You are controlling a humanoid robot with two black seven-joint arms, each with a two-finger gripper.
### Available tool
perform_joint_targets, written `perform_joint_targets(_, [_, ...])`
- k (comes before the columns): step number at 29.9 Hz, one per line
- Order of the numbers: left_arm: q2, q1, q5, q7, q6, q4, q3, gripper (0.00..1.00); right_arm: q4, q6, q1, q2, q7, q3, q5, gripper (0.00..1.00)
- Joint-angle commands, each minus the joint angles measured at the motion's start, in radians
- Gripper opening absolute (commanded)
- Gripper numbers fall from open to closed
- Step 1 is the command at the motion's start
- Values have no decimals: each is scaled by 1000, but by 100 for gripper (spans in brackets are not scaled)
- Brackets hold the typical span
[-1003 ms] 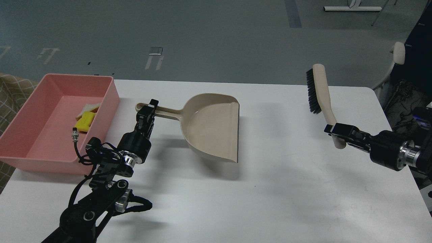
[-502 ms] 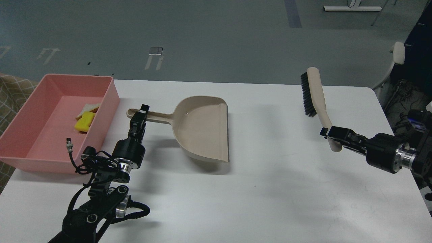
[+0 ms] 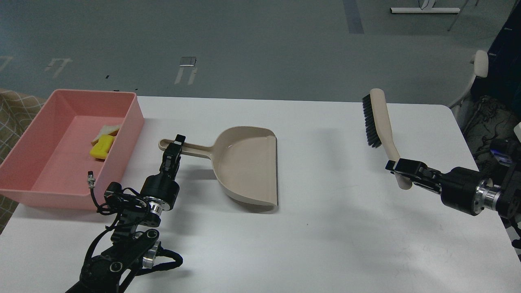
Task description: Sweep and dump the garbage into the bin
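Two bits of garbage, the yellow sponge (image 3: 100,147) and the bread slice (image 3: 107,130), lie touching inside your pink bin (image 3: 24,165) at the table's (image 3: 325,244) left end. Your left gripper (image 3: 176,145) clenches the empty beige dustpan's (image 3: 248,162) handle. Farther right, your right gripper (image 3: 397,167) grasps the brush (image 3: 380,122), bristles facing left.

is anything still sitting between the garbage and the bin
No. The sponge and the bread slice already lie inside the pink bin, so no path is left to block. The dustpan, held by the left gripper, looks empty, and the right gripper holds the brush above the table.
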Motion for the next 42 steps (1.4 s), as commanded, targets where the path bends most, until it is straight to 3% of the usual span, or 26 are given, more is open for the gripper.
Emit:
perform_joint_targets(1, [0, -2, -1, 0, -1, 8, 0, 17, 0, 0, -14, 0, 0, 2, 0, 0])
perform_joint_targets(4, [1, -2, -3, 0, -1, 8, 0, 40, 0, 0, -26, 0, 0, 1, 0, 0])
perform_joint_targets(8, [6, -1, -4, 0, -10, 8, 0, 89, -2, 0, -47, 0, -2, 1, 23, 0])
perform_joint_targets(10, [10, -1, -4, 0, -15, 8, 0, 95, 0, 0, -54, 0, -2, 1, 36, 0])
perform_joint_targets(15, [20, 2, -6, 0, -33, 8, 2, 97, -2, 0, -69, 2, -2, -1, 42, 0])
perform_joint_targets(19, [24, 19, -7, 0, -93, -6, 31, 97, 0, 0, -77, -2, -5, -27, 40, 0])
perform_joint_targets(35, [95, 102, -15, 0, -110, -84, 32, 97, 1, 0, -58, -11, -11, -104, 39, 0])
perform_joint_targets(39, [112, 117, -17, 0, -125, -93, 28, 97, 0, 0, -60, -11, -15, -105, 39, 14])
perform_joint_targets(42, [121, 125, -17, 0, -142, -124, 19, 97, 0, 0, -61, -11, -17, -105, 39, 30])
